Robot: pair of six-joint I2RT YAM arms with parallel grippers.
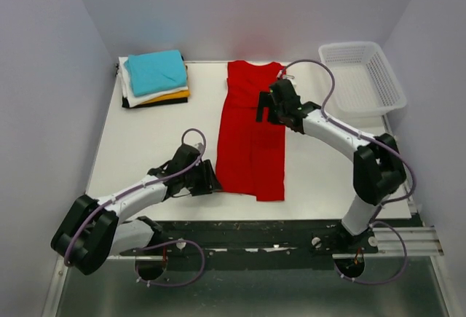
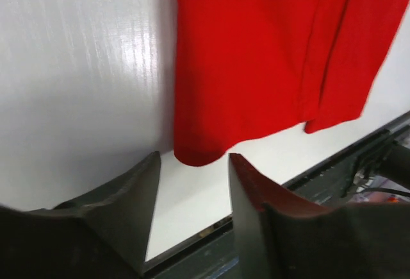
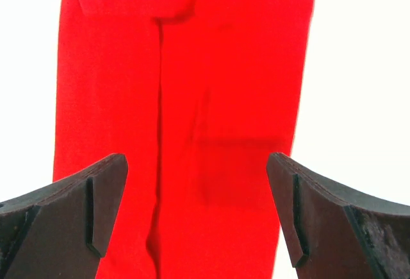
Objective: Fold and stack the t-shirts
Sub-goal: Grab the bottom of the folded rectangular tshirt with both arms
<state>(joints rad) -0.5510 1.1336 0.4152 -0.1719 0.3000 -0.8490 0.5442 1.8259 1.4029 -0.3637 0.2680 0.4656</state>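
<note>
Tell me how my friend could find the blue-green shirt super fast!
Look at the white table and go to its far left corner, where a pile of folded t-shirts sits. The teal t-shirt is the top one of that pile. It is the only blue-green one; those under it show white, orange and black edges.
</note>
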